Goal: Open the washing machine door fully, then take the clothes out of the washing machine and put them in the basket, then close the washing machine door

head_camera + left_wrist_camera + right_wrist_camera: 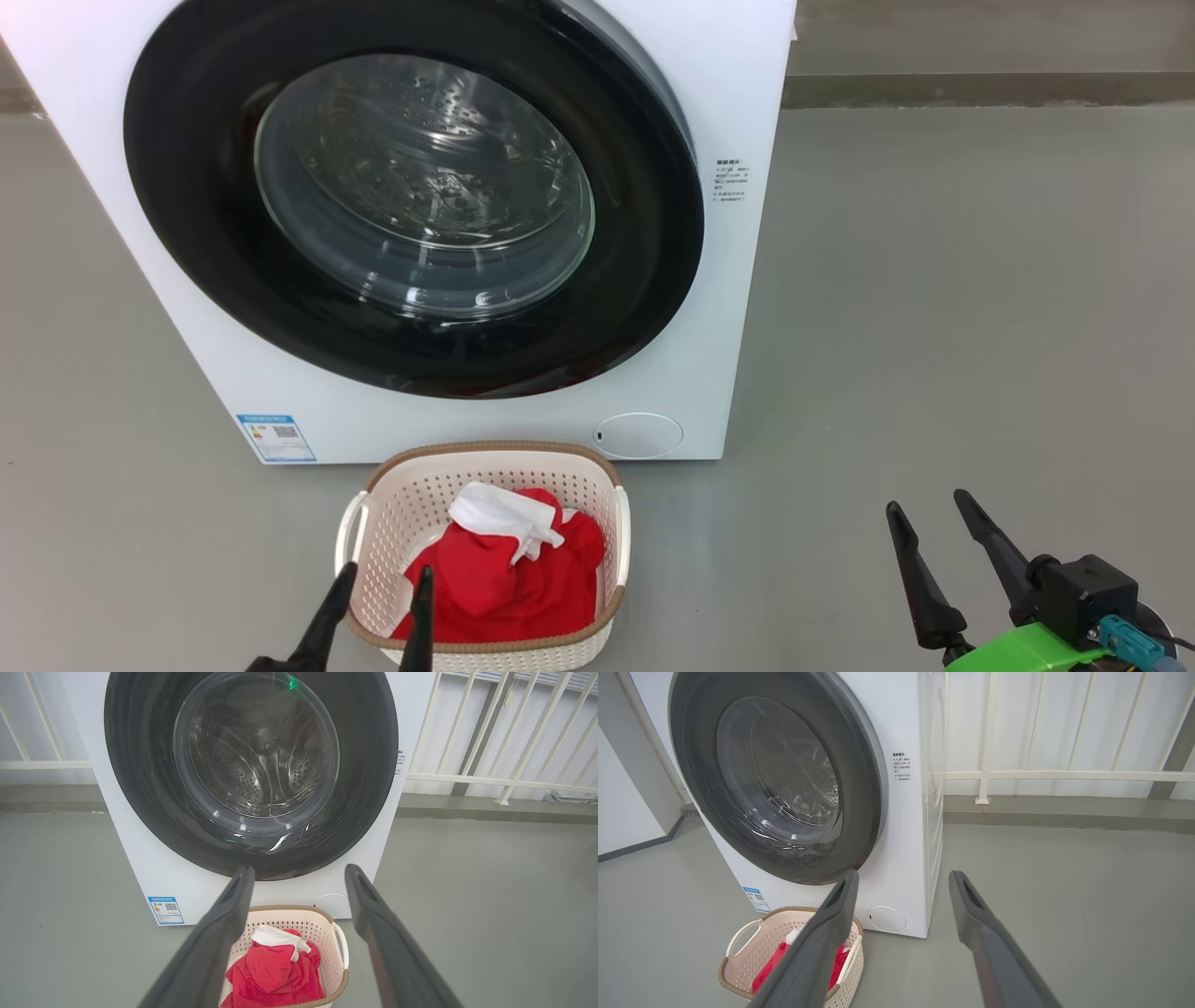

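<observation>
1. The washing machine (523,425) stands on the grey floor (934,327) at the far side of the scene, its white front facing the robot.
2. The washing machine door (425,187) lies flat against that front and looks shut. Its black rim rings the clear glass bowl, and the steel perforated drum shows through the glass.
3. Low on the front, a blue label (276,437) sits at the left and a small round flap (639,435) at the right.
4. The basket (401,523) stands on the floor just near of the machine, below the door, between label and flap.
5. The clothes (513,579) lie inside the basket: a red heap with a white cloth piece (499,513) on top, towards the far side.
6. The left gripper (388,571) hangs at the basket's near left corner, jaws spread wide and holding nothing. Whether a finger touches the rim I cannot tell.
7. The right gripper (927,501) hangs over bare floor well to the right of the basket, jaws wide apart and empty.
8. A white railing (1064,775) runs behind the machine at the far right.
</observation>
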Motion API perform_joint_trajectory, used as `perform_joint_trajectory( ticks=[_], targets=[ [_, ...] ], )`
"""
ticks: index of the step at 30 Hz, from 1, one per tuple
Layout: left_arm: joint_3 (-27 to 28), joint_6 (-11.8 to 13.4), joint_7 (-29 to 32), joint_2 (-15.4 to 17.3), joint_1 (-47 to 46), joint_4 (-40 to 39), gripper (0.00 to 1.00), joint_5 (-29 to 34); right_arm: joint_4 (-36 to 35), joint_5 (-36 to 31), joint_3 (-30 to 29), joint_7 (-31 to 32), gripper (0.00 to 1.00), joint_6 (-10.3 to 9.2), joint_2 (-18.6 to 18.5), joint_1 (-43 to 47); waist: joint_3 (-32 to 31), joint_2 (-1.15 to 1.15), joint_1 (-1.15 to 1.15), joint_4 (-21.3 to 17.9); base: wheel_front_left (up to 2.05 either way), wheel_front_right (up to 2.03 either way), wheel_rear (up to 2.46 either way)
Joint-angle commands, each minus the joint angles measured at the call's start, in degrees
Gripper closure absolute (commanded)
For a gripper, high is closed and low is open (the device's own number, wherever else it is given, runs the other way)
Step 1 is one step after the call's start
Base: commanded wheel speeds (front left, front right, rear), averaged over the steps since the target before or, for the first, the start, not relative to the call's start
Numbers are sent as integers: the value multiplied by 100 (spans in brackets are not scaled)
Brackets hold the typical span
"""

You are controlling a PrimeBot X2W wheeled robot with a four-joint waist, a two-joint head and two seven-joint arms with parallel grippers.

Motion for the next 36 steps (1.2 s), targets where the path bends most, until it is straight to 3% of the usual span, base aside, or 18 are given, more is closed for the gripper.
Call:
perform_joint_trajectory(
  ticks=[1,20,21,28,36],
  targets=[
    [177,52,-54,83,-149,-128,0,-35,-179,41,117,9,0,-6,-51,-102,4,0,0,-1,0,0,0],
    [113,107,-130,105,-221,-46,0,-35,-259,6,70,81,0,-6,-51,-71,41,0,0,-35,0,0,0],
    [-56,64,-76,32,-6,69,100,-1,-89,-1,-41,82,100,0,8,3,41,0,0,-36,0,0,0],
    [-105,73,-64,-126,122,524,100,-9,422,8,-16,109,100,0,101,128,43,0,0,-37,0,0,0],
    [8,-21,13,-152,75,542,100,-437,428,458,-32,166,100,0,82,66,44,0,13,-51,0,0,0]
  ],
)
